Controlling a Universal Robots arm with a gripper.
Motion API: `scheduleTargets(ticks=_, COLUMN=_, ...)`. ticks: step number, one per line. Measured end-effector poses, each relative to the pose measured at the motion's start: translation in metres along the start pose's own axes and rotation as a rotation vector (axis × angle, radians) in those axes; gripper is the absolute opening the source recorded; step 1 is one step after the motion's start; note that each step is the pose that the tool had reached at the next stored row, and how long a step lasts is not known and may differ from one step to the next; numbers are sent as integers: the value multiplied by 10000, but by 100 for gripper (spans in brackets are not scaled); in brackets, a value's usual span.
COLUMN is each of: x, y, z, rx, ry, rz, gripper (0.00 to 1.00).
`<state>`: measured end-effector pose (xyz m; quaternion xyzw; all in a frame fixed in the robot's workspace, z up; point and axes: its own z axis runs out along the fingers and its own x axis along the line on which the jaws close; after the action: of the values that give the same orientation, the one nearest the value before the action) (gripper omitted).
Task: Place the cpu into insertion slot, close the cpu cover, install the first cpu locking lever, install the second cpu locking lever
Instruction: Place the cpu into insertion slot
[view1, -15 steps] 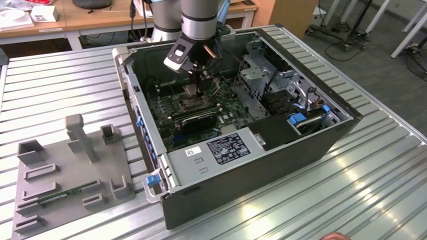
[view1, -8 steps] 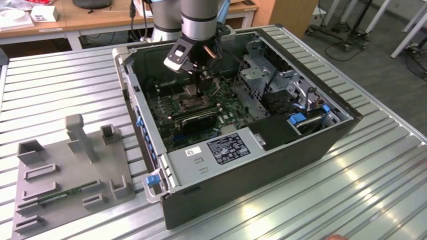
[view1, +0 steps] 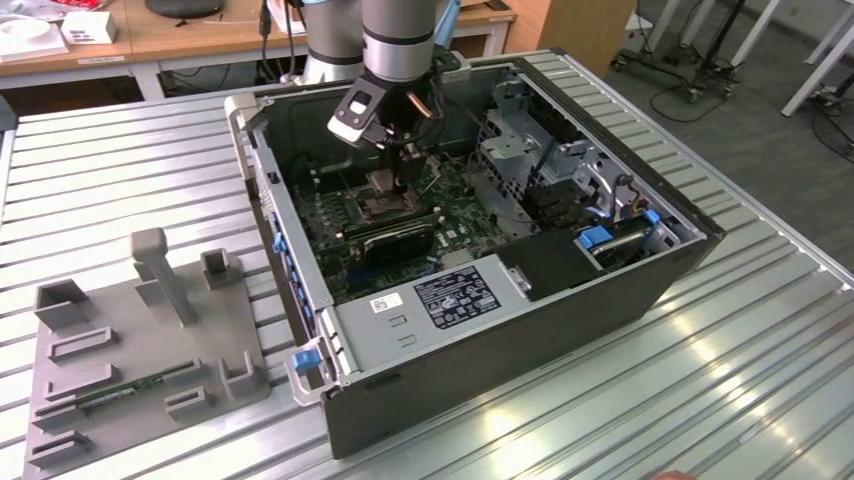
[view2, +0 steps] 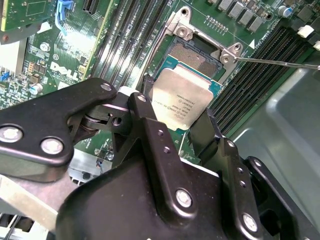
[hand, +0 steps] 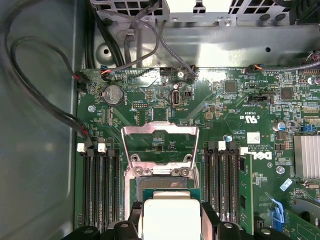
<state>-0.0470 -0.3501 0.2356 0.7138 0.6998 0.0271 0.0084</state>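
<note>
Silvery-tan and square, the one flat cpu is clamped at its edges between the two black fingers of the tool, over the single dark square insertion slot flanked by two banks of black memory slots; the one thin silver cpu cover stands flipped open

The exterior view looked down from above, well back, onto the open computer case on the slatted table; both wrist views hung close over the green board, facing down, sharing the cpu and insertion slot.
</note>
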Motion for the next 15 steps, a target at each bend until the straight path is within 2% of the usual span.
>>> scheduleTargets(ticks=9, x=1, y=-8, z=91, rx=0, ry=-3, rz=2, gripper=54)
scheduleTargets(ticks=15, x=32, y=-16, z=126, rx=1, ry=-2, rz=0, gripper=54)
